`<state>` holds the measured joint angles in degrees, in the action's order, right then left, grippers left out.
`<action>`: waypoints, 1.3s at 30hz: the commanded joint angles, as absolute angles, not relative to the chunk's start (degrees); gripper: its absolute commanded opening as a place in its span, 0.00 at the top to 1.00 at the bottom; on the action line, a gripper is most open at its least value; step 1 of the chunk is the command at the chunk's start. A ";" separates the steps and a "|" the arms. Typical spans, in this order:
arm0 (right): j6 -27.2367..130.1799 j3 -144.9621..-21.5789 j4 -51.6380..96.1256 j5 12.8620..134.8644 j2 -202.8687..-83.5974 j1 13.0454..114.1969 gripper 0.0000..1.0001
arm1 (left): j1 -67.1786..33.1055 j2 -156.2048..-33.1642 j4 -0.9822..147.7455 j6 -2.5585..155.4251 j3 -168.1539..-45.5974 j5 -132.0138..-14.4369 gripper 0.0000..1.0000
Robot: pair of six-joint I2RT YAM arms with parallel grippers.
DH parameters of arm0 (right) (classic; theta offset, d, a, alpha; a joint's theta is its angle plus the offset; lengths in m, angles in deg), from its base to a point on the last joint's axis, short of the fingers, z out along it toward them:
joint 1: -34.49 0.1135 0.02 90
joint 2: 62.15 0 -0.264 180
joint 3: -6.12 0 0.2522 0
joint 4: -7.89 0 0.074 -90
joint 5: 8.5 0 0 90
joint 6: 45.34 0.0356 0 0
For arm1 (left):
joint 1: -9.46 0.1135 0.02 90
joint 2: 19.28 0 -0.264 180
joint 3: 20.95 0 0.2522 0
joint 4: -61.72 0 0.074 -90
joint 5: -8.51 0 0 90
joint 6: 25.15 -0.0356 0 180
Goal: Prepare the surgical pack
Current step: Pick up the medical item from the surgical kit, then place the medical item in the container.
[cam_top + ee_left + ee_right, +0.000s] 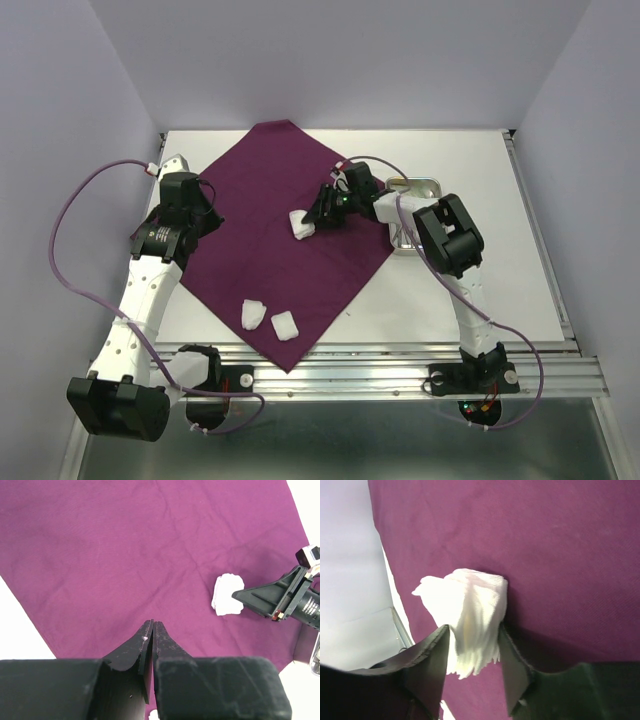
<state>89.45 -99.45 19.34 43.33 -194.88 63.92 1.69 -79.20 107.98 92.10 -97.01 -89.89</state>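
Right wrist: right pincer (pixel 473 632) pinches gauze pad (pixel 470 597) on surgical pack (pixel 560 555).

tray (pixel 422 182): partly behind right arm (pixel 448 235) | gauze pad (pixel 470 610): sides behind fingers (pixel 432 665) | surgical pack (pixel 545 545): cropped, wrist views

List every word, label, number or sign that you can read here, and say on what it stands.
No readable text anywhere.
The surgical pack, the gauze pads and the steel tray show no words, numbers or signs; the white lettering on the right gripper is too small to read.
A white part behind the right gripper is too blurred to tell.
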 commanded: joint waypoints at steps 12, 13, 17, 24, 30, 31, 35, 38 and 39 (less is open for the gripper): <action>91.77 -99.22 12.86 40.02 -191.36 64.11 0.90 | 1.90 -77.64 106.69 91.40 -96.49 -89.75 0.85; 91.68 -99.22 12.95 40.02 -190.39 64.11 0.92 | 1.82 -77.64 106.69 91.40 -96.49 -89.84 0.85; 91.33 -99.13 13.03 39.58 -188.28 63.59 0.98 | 1.90 -77.64 106.69 91.40 -96.32 -89.84 0.85; 90.01 -96.23 13.82 38.88 -183.45 61.22 0.99 | 1.90 -77.64 106.78 91.13 -96.49 -90.19 0.85; 89.22 -89.82 14.09 38.18 -177.56 56.47 0.99 | 1.99 -78.16 106.51 91.05 -96.58 -89.57 0.85; 89.04 -88.68 14.26 37.83 -175.46 55.68 0.99 | 1.99 -78.25 106.34 91.05 -96.67 -89.49 0.85; 86.94 -82.01 14.62 35.81 -169.32 50.50 0.99 | 1.99 -78.43 106.16 90.87 -96.93 -89.22 0.85; 84.83 -76.47 16.02 34.67 -165.00 45.06 0.99 | 1.91 -78.95 106.16 90.43 -97.02 -89.05 0.85; 84.56 -75.24 16.11 34.14 -164.20 42.17 0.99 | 1.99 -79.04 105.99 90.26 -97.02 -88.96 0.85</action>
